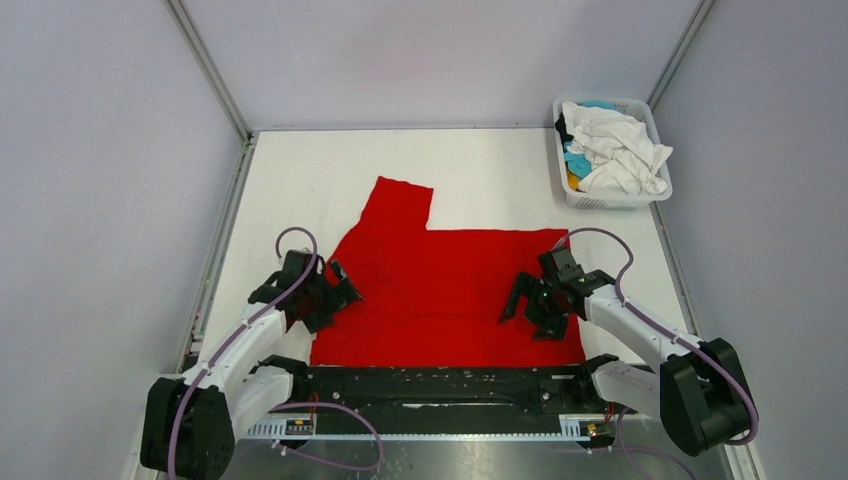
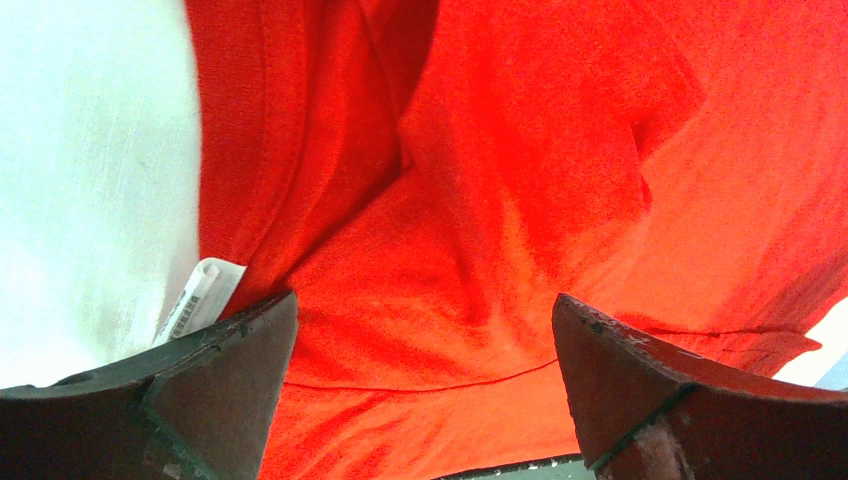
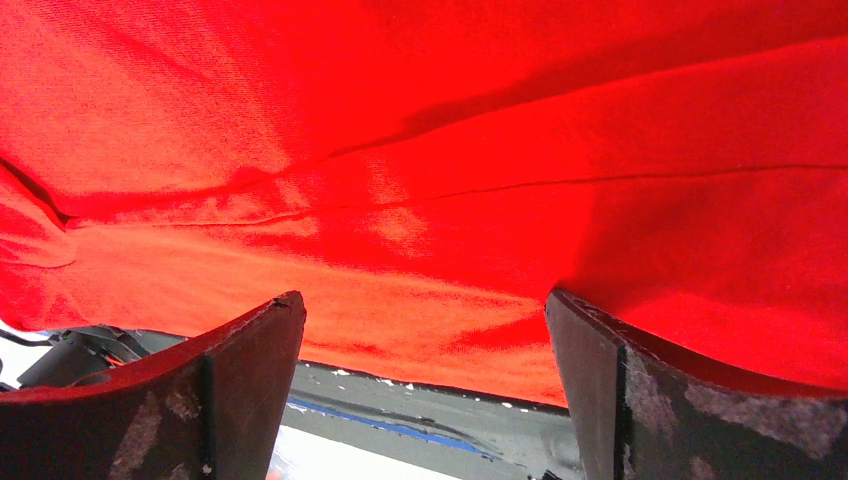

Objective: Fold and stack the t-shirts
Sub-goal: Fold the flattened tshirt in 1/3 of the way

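Observation:
A bright red t-shirt (image 1: 440, 290) lies spread on the white table (image 1: 300, 180), one sleeve pointing to the back left. My left gripper (image 1: 340, 290) hovers open over the shirt's left edge. In the left wrist view its jaws stand wide apart (image 2: 425, 300) over wrinkled red cloth (image 2: 520, 150), with a white label (image 2: 200, 295) beside the left finger. My right gripper (image 1: 530, 305) is open above the shirt's right side; in the right wrist view it (image 3: 425, 300) spans the near hem (image 3: 450, 130). Neither gripper holds anything. More t-shirts, white (image 1: 620, 150), turquoise (image 1: 577, 160) and black (image 1: 563, 128), lie heaped in the basket.
A white lattice-sided basket (image 1: 655, 195) stands at the back right corner. A black rail (image 1: 440, 385) runs along the near edge between the arm bases, and the shirt's hem reaches it (image 3: 430, 410). Grey walls enclose the table on three sides.

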`<state>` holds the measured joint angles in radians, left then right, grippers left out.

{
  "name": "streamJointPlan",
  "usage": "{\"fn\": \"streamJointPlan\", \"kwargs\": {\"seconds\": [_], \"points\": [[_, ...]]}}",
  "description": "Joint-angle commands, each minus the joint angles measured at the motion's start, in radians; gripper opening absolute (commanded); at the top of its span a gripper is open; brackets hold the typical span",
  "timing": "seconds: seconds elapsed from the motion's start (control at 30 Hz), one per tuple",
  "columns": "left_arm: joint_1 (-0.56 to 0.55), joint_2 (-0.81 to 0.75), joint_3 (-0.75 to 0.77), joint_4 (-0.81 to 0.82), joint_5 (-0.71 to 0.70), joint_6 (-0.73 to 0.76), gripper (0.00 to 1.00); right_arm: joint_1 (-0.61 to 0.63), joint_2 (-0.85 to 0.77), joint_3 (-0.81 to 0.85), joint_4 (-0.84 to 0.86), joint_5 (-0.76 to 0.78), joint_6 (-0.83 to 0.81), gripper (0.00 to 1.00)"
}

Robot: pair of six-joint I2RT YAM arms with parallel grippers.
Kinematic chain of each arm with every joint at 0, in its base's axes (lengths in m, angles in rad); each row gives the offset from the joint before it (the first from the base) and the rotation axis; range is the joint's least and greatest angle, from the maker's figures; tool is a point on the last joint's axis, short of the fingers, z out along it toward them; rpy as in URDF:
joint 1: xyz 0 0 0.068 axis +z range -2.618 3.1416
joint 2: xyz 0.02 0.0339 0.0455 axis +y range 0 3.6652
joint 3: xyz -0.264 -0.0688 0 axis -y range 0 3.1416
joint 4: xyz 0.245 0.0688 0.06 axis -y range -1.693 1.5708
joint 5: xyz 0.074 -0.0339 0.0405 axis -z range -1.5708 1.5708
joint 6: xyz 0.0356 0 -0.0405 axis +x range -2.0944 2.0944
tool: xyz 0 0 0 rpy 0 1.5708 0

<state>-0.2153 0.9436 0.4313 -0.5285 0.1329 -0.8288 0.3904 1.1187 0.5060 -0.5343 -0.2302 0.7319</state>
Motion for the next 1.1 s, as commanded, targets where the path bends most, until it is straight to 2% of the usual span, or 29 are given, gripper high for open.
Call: {"fn": "streamJointPlan", "kwargs": {"seconds": [0.0, 0.23, 0.4, 0.5, 0.7, 0.77, 0.87, 0.97, 1.07], "points": [[0.001, -0.016, 0.03, -0.029, -0.051, 0.013, 0.99, 0.011, -0.032, -0.027, -0.116, 0.009, 0.001, 0.99], [0.001, -0.025, 0.202, -0.037, -0.107, 0.05, 0.99, 0.01, -0.116, 0.12, -0.09, 0.092, -0.039, 1.0], [0.002, 0.075, 0.333, 0.111, -0.157, 0.083, 0.99, 0.01, -0.135, 0.181, -0.035, 0.223, -0.022, 0.99], [0.005, 0.25, 0.509, 0.124, -0.195, 0.13, 0.99, 0.01, -0.121, 0.194, -0.001, 0.255, -0.036, 1.0], [0.007, 0.736, 1.011, 0.106, -0.138, 0.259, 0.99, 0.007, -0.05, 0.232, 0.028, 0.285, -0.108, 0.99], [0.008, 0.899, 1.204, 0.047, -0.101, 0.313, 0.99, 0.004, -0.027, 0.234, 0.057, 0.288, -0.116, 0.99], [0.009, 1.118, 1.466, 0.011, -0.128, 0.312, 0.99, -0.006, 0.015, 0.252, 0.063, 0.269, -0.122, 0.99], [0.006, 1.31, 1.763, -0.1, -0.084, 0.33, 0.99, -0.013, 0.052, 0.26, 0.063, 0.241, -0.133, 0.99], [0.012, 1.408, 1.857, -0.053, -0.059, 0.291, 0.99, -0.022, 0.076, 0.26, 0.064, 0.234, -0.135, 0.99]]}}
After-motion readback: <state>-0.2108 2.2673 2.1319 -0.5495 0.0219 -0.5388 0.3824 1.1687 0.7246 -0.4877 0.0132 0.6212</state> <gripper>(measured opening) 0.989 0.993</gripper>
